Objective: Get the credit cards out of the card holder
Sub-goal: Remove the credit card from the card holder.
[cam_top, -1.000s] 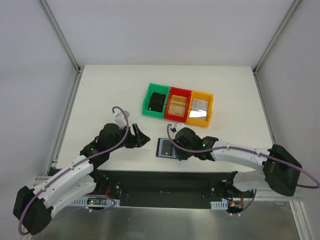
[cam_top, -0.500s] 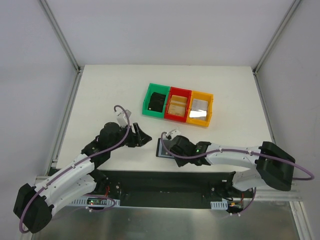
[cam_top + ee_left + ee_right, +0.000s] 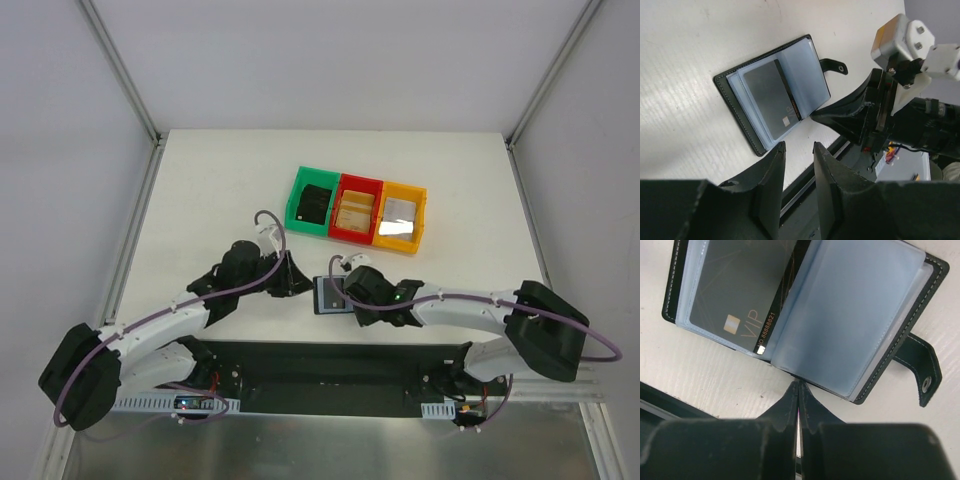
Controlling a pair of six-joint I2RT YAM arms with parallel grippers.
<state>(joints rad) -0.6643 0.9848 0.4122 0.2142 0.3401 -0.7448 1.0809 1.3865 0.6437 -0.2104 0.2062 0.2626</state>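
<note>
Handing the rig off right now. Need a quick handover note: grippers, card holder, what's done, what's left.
Grippers: the left gripper is slightly open and empty, just short of the card holder. The right gripper is shut, tips at the holder's edge by the spine; I cannot tell whether it pinches a sleeve.
Things: the holder lies open on the table, tab unfastened. A dark VIP card sits in a clear sleeve.
Done: holder opened.
Left: pull the card out, check the other sleeves.

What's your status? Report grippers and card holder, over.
Left gripper open, empty, short of card holder. Right gripper shut, tips at its edge. Holder open, grey card in sleeve. Nothing blocking.
</note>
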